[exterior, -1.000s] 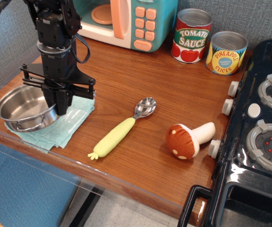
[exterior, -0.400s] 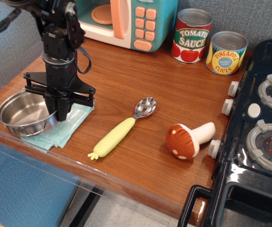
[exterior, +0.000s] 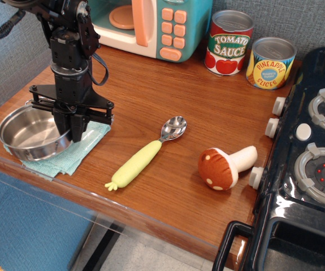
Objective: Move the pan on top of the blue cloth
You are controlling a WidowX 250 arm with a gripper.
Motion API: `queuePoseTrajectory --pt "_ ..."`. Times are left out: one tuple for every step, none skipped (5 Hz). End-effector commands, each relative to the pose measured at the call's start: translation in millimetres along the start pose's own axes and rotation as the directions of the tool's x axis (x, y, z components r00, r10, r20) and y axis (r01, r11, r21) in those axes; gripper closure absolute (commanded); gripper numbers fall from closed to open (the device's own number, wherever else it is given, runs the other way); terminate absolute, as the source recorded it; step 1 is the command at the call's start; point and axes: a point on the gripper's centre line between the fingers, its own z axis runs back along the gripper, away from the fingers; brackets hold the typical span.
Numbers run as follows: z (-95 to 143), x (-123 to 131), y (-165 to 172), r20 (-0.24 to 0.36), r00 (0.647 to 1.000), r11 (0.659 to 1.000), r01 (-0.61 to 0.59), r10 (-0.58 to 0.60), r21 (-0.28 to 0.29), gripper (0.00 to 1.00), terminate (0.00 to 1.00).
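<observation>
Observation.image shows my gripper pinching the pan by its right rim, over the blue cloth. Light, stiff, slick steel; the thin rim seems the best hold.

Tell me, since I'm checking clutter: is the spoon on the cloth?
No, the spoon lies on bare wood, right of the cloth.

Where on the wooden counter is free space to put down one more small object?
Bare wood lies between the microwave, the spoon and the tomato sauce can, and along the front edge below the mushroom. The left end is crowded: pan, blue cloth and gripper.
</observation>
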Motion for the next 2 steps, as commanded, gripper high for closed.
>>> queuePoseTrajectory --pt "56 -6 4 0.116 0.991 0.997 0.064 -0.058 -0.047 0.00 0.00" --pt "82 -12 5 0.161 0.980 0.988 0.132 -0.118 -0.080 0.00 0.00"
